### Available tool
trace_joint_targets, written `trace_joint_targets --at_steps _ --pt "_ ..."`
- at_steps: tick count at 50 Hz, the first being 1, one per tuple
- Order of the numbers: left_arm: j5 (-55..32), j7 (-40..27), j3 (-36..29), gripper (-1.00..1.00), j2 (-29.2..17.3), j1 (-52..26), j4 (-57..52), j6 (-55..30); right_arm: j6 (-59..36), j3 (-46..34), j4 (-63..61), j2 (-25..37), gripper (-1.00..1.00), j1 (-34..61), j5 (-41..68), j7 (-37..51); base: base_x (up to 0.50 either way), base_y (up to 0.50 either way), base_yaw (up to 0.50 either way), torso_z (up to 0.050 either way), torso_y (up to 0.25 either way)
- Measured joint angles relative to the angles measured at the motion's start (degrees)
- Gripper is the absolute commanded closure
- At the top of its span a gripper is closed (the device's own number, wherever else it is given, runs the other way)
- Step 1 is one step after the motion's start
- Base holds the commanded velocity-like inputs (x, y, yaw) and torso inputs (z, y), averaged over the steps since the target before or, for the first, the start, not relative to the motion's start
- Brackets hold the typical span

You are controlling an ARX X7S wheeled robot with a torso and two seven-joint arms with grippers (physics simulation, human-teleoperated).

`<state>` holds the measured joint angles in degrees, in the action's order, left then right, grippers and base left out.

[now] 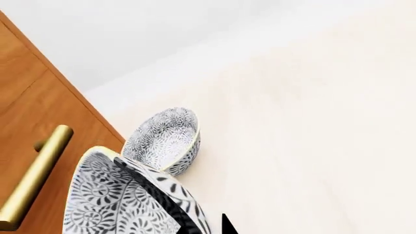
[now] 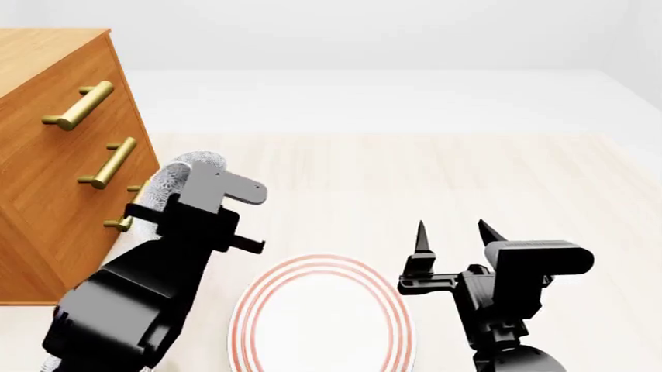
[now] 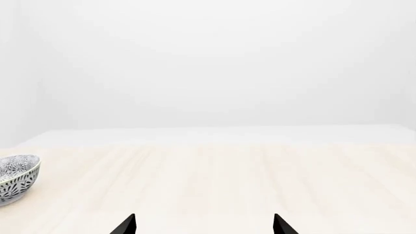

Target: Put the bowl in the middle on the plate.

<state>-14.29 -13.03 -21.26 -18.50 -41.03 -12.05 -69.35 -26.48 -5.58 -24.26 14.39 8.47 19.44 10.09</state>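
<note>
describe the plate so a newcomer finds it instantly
Start at the wooden drawer cabinet with brass handles on the left of the head view. On the pale floor near the robot, between both arms, lies the plate: flat, white, ringed with thin red circles.

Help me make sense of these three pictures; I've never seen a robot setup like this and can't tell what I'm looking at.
These are simulator renders of a two-armed robot. One picture looks down from its head: the left arm shows at the left and the right gripper, open and empty, at the right. Between them a white plate with red rings lies on the pale floor, beside a wooden drawer cabinet. The other two pictures come from cameras near each gripper. The left one shows a speckled bowl very close, with a second bowl beyond it. The left gripper grips the near bowl. The right one shows open fingertips and a bowl at the edge.
</note>
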Motion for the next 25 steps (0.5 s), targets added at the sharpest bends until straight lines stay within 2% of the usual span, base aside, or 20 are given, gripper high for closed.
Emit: trace_joint_targets --at_steps 11,25 --pt "-0.27 1.68 -7.64 1.0 -4.71 2.76 -14.72 -0.27 0.16 -0.01 -0.03 0.21 -1.0 -0.01 0.28 0.3 0.0 0.0 0.0 0.0 0.0" --pt "1.5 4.52 -23.75 1.0 -11.39 2.74 -29.54 0.28 0.26 0.1 -0.19 0.5 -1.0 -0.07 0.66 0.79 0.0 0.0 0.0 0.0 0.0"
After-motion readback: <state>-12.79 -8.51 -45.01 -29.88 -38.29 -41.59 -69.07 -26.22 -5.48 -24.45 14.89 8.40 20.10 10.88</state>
